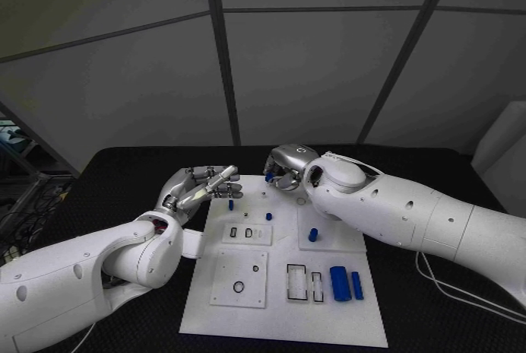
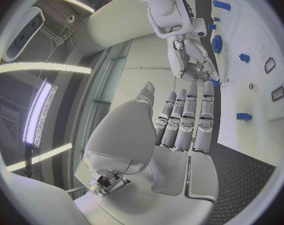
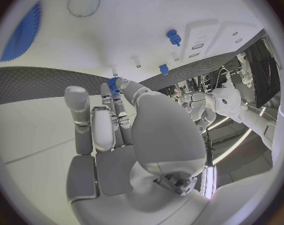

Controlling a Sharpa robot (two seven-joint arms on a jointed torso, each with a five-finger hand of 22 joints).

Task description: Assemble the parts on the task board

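Observation:
The white task board (image 1: pixel 287 311) lies mid-table. At its far edge my right hand (image 1: pixel 287 169) pinches a small blue part (image 1: pixel 270 177) between thumb and fingertips (image 3: pixel 120 85), just above the board. Beside the board's far left corner my left hand (image 1: pixel 203 187) hovers with its fingers (image 2: pixel 186 117) straight and together, holding nothing. Small blue pegs (image 1: pixel 231 205) (image 1: pixel 270 215) (image 1: pixel 314 234) stand in the board. Two blue cylinders (image 1: pixel 347 284) lie side by side near its right edge. A blue gear (image 3: pixel 20 32) lies on the board near the right hand.
The board has rectangular slots (image 1: pixel 297 281) and a round ring recess (image 1: pixel 238 287) in its near half. The black table (image 1: pixel 131 170) surrounds it. A white cable (image 1: pixel 461 292) runs along the table under my right arm.

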